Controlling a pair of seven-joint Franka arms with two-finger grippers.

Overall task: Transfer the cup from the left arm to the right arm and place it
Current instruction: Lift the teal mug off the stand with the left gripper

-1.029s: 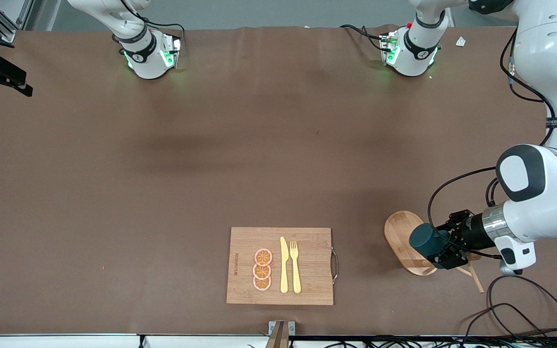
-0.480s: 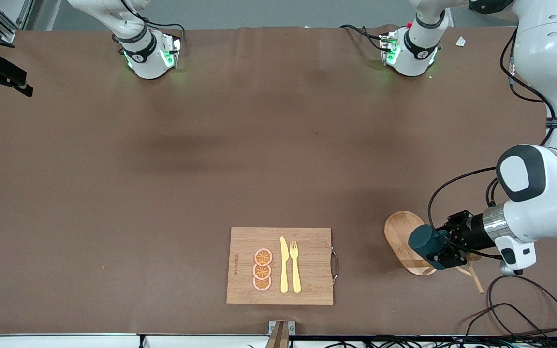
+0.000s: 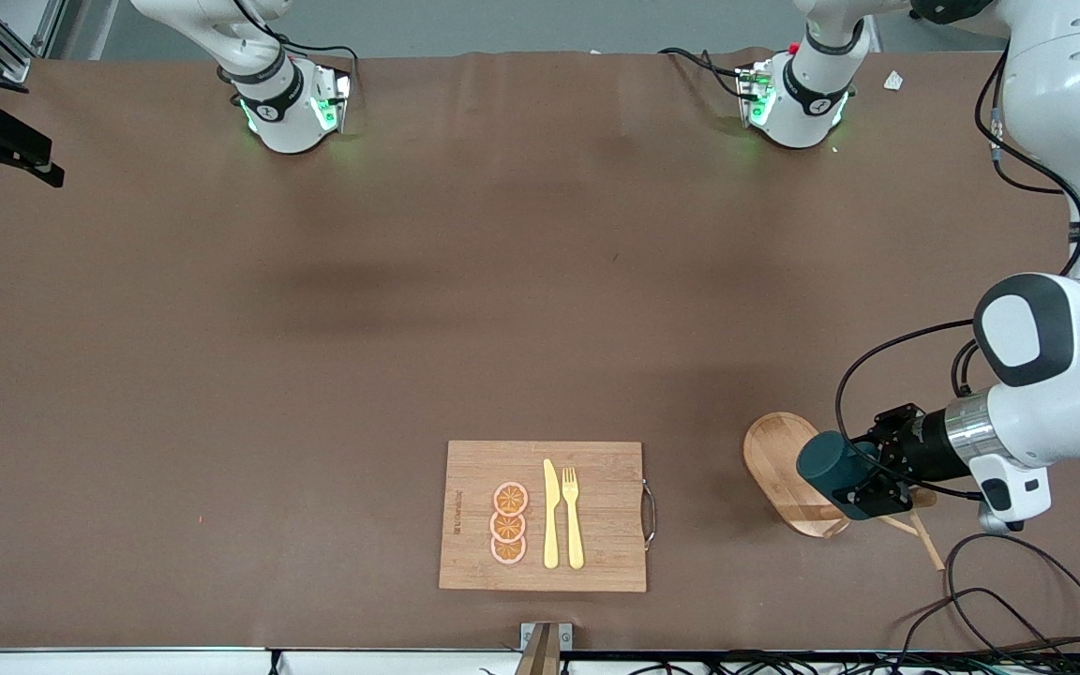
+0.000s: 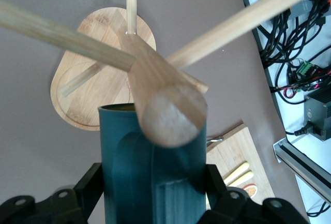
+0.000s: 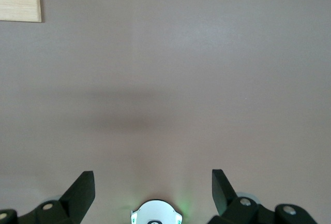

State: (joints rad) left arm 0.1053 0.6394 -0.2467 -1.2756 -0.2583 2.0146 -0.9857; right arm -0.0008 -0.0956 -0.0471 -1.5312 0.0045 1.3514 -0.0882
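While left claw [image 3: 863,483] pinches cup [image 3: 829,466] sideways over wooden stand [image 3: 777,459], peg clears mug for lift-off; right claw [image 5: 153,185] spread, waiting above bare desk [image 3: 409,309], away from stand, for handover.

The brown table [image 3: 315,328] carries a cutting board [image 3: 474,469] and, toward the left arm's end, a wooden stand [image 3: 774,459].

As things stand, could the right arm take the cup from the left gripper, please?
Probably not yet. The left gripper holds the cup over the oval wooden stand at the left arm's end of the table; the right gripper is open over bare table elsewhere.
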